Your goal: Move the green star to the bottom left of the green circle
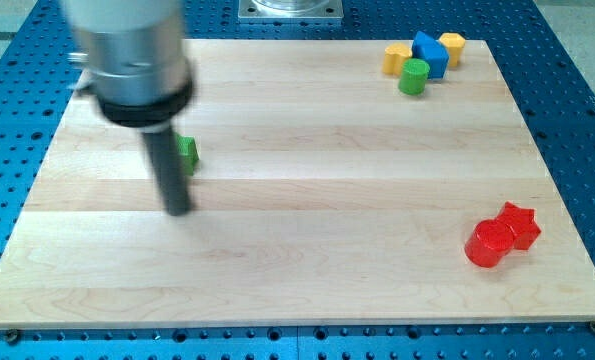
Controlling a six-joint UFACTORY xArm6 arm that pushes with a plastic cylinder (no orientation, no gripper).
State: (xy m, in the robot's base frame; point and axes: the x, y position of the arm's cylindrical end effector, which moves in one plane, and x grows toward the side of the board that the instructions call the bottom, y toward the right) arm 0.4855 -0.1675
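The green star (pixel 187 153) lies on the left part of the wooden board, mostly hidden behind my rod, so only its right edge shows. My tip (pixel 179 210) rests on the board just below the star and a little to its left. The green circle (pixel 412 77) sits far off at the view's top right, touching a group of other blocks.
Next to the green circle are a yellow block (pixel 396 58), a blue block (pixel 430 54) and another yellow block (pixel 452 47). A red circle (pixel 485 244) and a red star (pixel 519 225) touch at the lower right. The board (pixel 297 250) lies on a blue perforated table.
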